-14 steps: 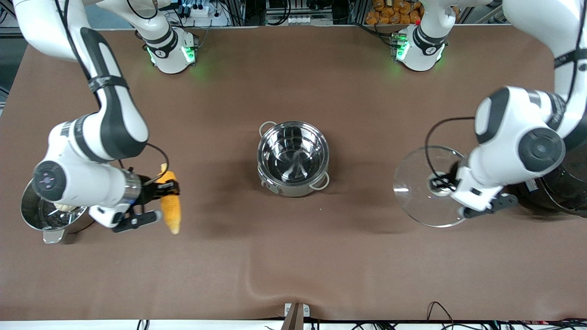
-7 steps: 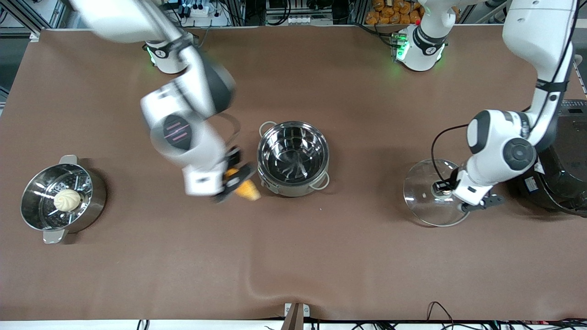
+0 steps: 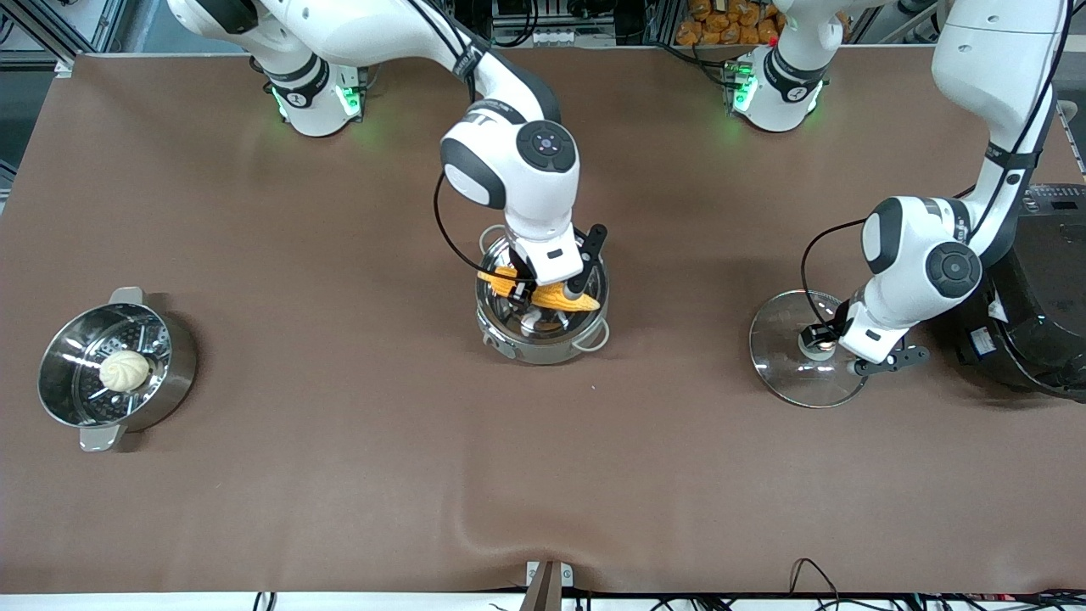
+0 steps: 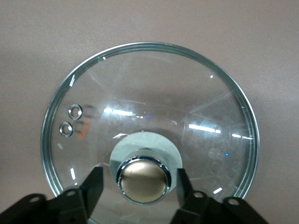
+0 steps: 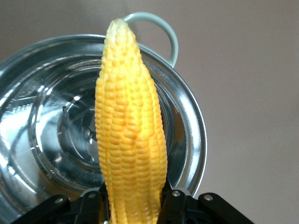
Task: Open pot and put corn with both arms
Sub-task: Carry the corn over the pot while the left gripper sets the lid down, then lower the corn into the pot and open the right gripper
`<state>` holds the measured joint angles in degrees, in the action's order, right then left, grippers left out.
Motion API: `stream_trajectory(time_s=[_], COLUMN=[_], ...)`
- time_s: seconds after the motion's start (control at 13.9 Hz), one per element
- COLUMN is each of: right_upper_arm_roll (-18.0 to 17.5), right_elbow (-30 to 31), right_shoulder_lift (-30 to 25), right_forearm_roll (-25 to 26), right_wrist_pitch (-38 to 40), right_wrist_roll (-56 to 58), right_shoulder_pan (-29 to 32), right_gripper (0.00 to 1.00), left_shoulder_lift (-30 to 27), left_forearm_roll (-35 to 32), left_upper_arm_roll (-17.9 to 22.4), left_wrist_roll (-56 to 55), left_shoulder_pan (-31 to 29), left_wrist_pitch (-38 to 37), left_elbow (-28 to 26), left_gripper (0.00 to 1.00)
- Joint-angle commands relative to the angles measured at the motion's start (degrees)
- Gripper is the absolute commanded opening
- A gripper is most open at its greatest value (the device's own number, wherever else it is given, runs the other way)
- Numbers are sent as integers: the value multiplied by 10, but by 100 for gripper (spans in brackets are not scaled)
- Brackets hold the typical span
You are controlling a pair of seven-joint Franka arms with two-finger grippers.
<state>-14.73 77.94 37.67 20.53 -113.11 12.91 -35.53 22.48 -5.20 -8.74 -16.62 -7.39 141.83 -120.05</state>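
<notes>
The steel pot (image 3: 509, 341) stands open in the middle of the table. My right gripper (image 3: 543, 293) is shut on the yellow corn (image 3: 556, 296) and holds it lying across, just over the pot's mouth. In the right wrist view the corn (image 5: 128, 116) sticks out of my right gripper (image 5: 133, 201) above the pot's bowl (image 5: 46, 126). The glass lid (image 3: 785, 373) lies flat on the table toward the left arm's end. My left gripper (image 3: 821, 341) is open, its fingers (image 4: 93, 184) standing either side of the coppery knob (image 4: 142, 182) with gaps. The lid's glass (image 4: 154, 88) shows whole.
A steel steamer basket (image 3: 176, 373) with a white bun (image 3: 125, 371) in it stands at the right arm's end. A large black cooker (image 3: 1052, 288) stands right beside the lid at the left arm's end. The brown table cover has a ripple near the front edge (image 3: 475, 518).
My right arm has swung the corn from beside the steamer basket to over the pot. My left arm has lowered the lid onto the table beside the cooker.
</notes>
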Motion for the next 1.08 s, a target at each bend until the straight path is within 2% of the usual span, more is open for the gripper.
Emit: stream_trajectory(time_s=[0.0, 0.14, 0.29, 0.58, 0.79, 0.86, 0.94, 1.01], right_upper_arm_roll=[5, 5, 5, 5, 5, 5, 5, 4], right_elbow=[19, 32, 48, 48, 45, 45, 45, 43], right_shoulder_lift=[-3, -4, -4, 2, 5, 6, 6, 5], right_forearm_roll=[17, 18, 19, 16, 11, 11, 9, 8], right_wrist_pitch=[11, 27, 25, -4, -12, -14, -19, -18], right_wrist_roll=[-1, -9, -32, -61, -82, -83, -84, -85], right_shoulder_pan=[-1, -5, -9, -10, -13, -14, -14, -14], right_gripper=[0, 0, 0, 0, 0, 28, 99, 100], left_shoulder_lift=[-48, -87, -117, -134, -140, -153, -165, -171], left_forearm_roll=[-14, -15, -13, -6, -5, -2, 11, 15], left_upper_arm_roll=[-7, -8, -14, -23, -34, -33, -32, -32], left_wrist_roll=[5, 6, 36, 79, 79, 79, 78, 78], left_shoulder_pan=[-8, -7, -5, -4, -3, -3, -5, -7], left_wrist_pitch=[-10, -94, -215, -433, -503, -510, -512, -519], left_elbow=[4, 54, 138, 305, 362, 365, 365, 365], left_gripper=[100, 100, 100, 100, 100, 100, 100, 100])
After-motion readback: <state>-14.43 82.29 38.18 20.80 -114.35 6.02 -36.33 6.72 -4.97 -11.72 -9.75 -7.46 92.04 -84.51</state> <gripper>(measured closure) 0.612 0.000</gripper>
